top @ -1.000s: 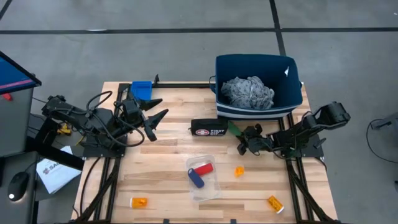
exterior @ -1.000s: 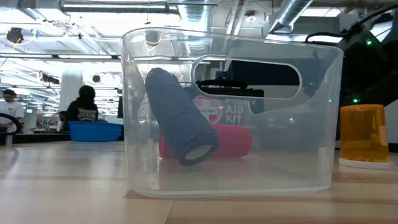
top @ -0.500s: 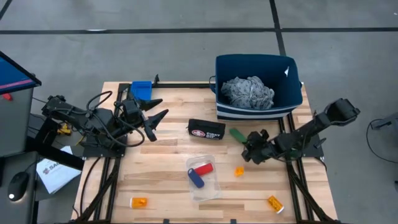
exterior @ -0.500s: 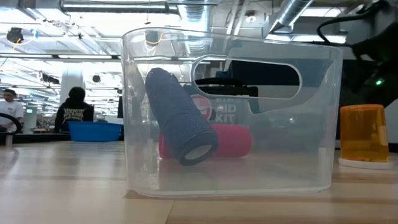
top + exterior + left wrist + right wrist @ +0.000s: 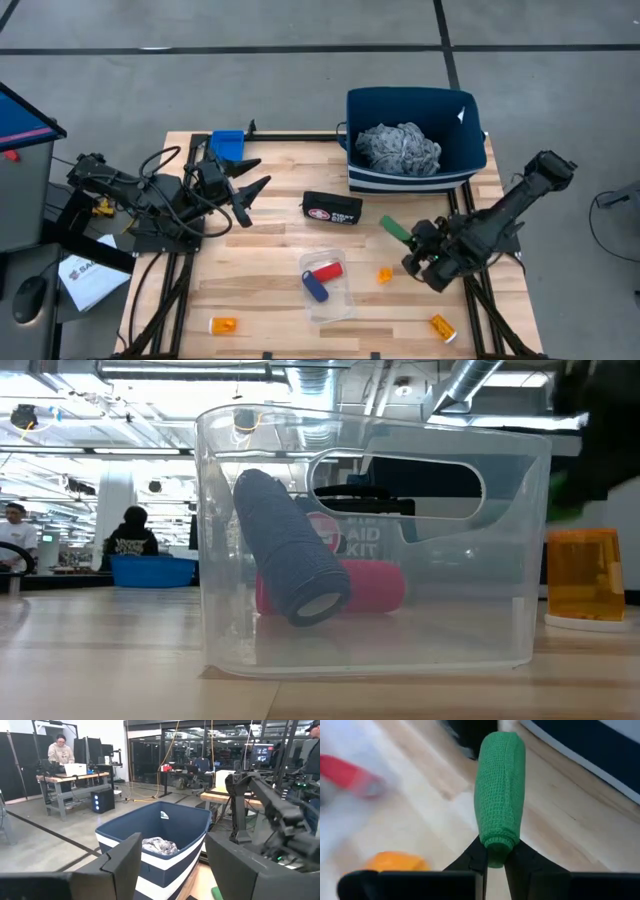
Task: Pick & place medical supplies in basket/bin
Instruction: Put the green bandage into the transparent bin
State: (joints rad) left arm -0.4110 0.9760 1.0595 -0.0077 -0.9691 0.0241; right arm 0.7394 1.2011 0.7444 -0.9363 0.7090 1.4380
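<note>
The navy-blue bin [image 5: 415, 165] stands at the table's far right with the grey mottled cloth [image 5: 399, 147] inside; both also show in the left wrist view, bin [image 5: 150, 865], cloth [image 5: 159, 845]. My right gripper [image 5: 411, 239] hovers in front of the bin, shut on a green roll [image 5: 392, 227]. A red roll [image 5: 326, 271] and a blue roll [image 5: 315, 287] lie in a clear tub [image 5: 337, 303]. Orange pill bottles [image 5: 384, 275], [image 5: 222, 325], [image 5: 442, 326] rest on the wood. My left gripper [image 5: 258, 175] waits open at far left. My right gripper pinches the green roll by one end [image 5: 496, 845] between its two fingertips [image 5: 475, 861]. The roll points straight out along the fingers, toward the bin. It is lifted clear of the table, and shows as a green blur [image 5: 563, 495] above an orange bottle in the low view.
A black first-aid pouch [image 5: 333, 209] lies left of the green roll. A small blue box [image 5: 227, 143] sits at the far edge by the left arm. In the low view the clear tub [image 5: 370, 540] fills the foreground, an orange bottle [image 5: 584, 575] to its right. People show in the room beyond.
My right gripper, now shut on the green roll, has drawn back from beside the black pouch toward the near edge and somewhat rightward, carrying the roll along and up. The left arm has kept still.
</note>
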